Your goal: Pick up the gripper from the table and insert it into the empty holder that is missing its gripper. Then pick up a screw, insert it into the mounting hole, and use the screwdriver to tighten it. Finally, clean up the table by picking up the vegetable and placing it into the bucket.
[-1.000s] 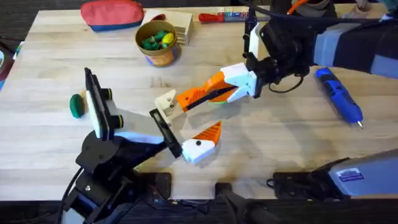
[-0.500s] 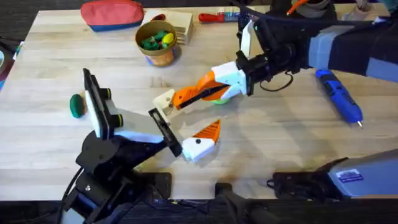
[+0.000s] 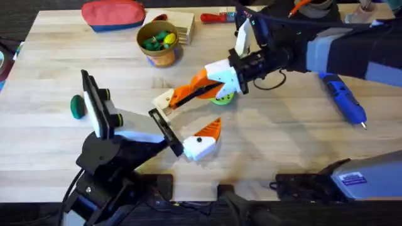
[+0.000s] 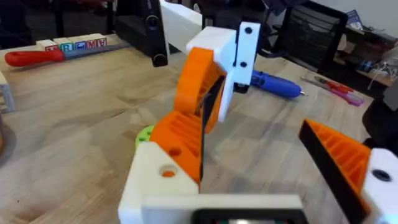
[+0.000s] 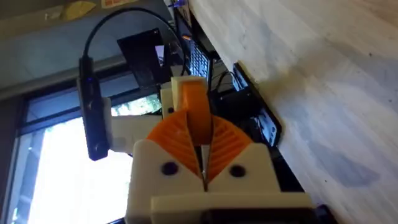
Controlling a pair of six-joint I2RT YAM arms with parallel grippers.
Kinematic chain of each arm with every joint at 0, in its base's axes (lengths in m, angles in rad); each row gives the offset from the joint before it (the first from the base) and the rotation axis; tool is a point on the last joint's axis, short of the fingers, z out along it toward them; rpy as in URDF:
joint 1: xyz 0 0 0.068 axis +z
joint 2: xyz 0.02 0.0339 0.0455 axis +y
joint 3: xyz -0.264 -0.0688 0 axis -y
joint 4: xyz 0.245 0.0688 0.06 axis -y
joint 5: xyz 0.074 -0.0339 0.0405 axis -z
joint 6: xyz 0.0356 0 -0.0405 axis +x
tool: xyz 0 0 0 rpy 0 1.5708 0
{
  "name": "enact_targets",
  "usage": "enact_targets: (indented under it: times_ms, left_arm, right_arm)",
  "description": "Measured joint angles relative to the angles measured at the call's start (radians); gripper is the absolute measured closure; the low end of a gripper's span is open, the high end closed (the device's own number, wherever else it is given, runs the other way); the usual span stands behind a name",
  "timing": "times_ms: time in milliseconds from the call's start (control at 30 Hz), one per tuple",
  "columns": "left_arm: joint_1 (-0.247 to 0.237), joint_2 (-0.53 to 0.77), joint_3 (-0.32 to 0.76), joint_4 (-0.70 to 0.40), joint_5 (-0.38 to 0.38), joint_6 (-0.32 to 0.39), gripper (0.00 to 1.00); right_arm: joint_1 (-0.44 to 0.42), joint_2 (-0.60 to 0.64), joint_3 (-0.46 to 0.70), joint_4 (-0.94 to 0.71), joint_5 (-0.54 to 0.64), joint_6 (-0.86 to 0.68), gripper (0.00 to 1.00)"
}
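My right gripper [image 3: 181, 96] reaches in from the right, its long orange fingers [image 4: 198, 93] shut on the small orange ribbed gripper [image 4: 176, 132]. That piece meets the top of the plain white holder [image 3: 165, 100], the far finger mount of my left gripper [image 3: 185, 119]. My left gripper stands open, its near mount carrying an orange fin [image 3: 210, 130]. I cannot tell whether the piece is seated. The blue screwdriver [image 3: 342, 96] lies at the right. At the left lies the dark green vegetable [image 3: 76, 105]. The tan bucket [image 3: 147, 32] stands at the back. The screw is out of view.
A lime-green disc [image 3: 222, 98] lies under my right gripper. At the far edge are a red zip pouch [image 3: 113, 14], a wooden block [image 3: 183, 25] and a red-handled tool [image 3: 217, 17]. Green and yellow toys sit in the bucket.
My right gripper has moved left and a little toward the far edge, keeping its tips at the holder. The left arm has shifted slightly the same way.
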Motion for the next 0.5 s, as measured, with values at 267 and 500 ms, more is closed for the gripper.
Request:
enact_targets:
  times_ms: [267,500]
  left_arm:
    - [0.003,0.000,0.000,-0.002,-0.020,-0.016,0.013]
    - [0.007,0.002,0.000,-0.004,-0.042,-0.038,0.012]
  right_arm:
    - [0.090,0.000,0.000,0.093,0.100,0.112,0.999]
    - [0.110,0.000,0.000,0.113,0.149,0.154,0.999]
